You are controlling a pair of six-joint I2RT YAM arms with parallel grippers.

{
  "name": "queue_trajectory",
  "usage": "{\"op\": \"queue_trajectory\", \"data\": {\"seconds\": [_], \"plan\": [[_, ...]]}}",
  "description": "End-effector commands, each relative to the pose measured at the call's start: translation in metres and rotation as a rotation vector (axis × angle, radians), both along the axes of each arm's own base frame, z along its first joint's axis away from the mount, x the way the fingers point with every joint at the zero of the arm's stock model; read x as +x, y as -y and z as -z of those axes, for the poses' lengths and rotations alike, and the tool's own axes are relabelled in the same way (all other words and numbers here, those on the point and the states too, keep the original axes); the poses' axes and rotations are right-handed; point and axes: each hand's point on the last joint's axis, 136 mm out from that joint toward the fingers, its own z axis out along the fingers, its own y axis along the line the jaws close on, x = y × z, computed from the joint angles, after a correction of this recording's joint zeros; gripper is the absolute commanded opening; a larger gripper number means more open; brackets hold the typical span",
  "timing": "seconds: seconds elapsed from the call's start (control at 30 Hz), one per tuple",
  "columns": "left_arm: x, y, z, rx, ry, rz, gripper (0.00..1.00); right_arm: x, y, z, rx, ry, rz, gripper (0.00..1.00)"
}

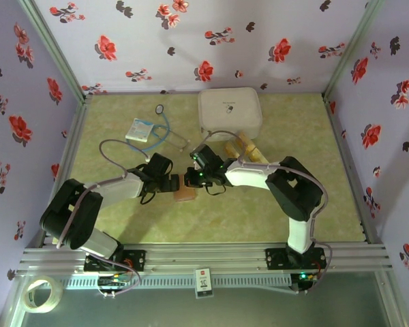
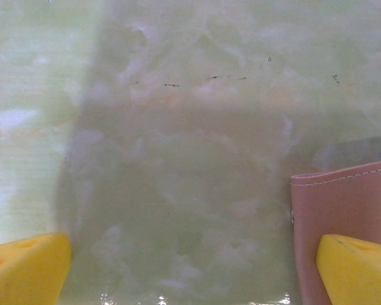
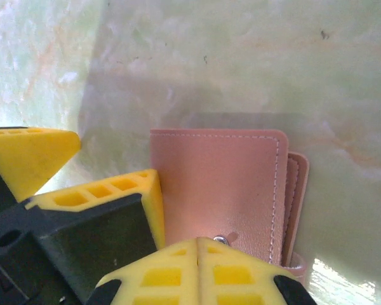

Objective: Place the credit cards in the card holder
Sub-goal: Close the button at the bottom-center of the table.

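Observation:
The card holder (image 1: pixel 186 195), a reddish-brown folding wallet, lies folded shut on the green table between both grippers. My right gripper (image 1: pixel 193 178) is shut, and its yellow tips (image 3: pixel 198 267) meet just over the metal snap on the card holder (image 3: pixel 222 184). My left gripper (image 1: pixel 172 182) stands open at the holder's left side. Its right finger (image 2: pixel 359 267) is over the card holder's edge (image 2: pixel 349 203) and its left finger (image 2: pixel 25 270) is over bare table. Tan wooden blocks (image 1: pixel 249 148) lie behind the right arm, near the white case.
A large white rounded case (image 1: pixel 230 112) sits at the back centre. A white-blue packet (image 1: pixel 140 129) and a blue stethoscope (image 1: pixel 169 128) lie at the back left. A tape roll (image 1: pixel 42 294) rests below the rail at the near left.

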Motion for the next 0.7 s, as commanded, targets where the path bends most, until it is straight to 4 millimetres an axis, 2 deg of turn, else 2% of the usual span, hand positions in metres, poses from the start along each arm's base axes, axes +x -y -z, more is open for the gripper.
{"op": "queue_trajectory", "data": {"seconds": [0.0,0.33,0.67], "plan": [[-0.011,-0.012,0.015,0.055,-0.056,-0.02,1.0,0.005,-0.001,-0.01,-0.003,0.014,-0.005,0.0],[-0.011,-0.01,0.016,0.054,-0.056,-0.015,1.0,0.008,-0.007,0.007,-0.01,-0.013,-0.004,0.0],[-0.011,-0.01,0.017,0.054,-0.056,-0.017,1.0,0.007,-0.004,0.024,-0.036,-0.035,-0.002,0.0]]}}
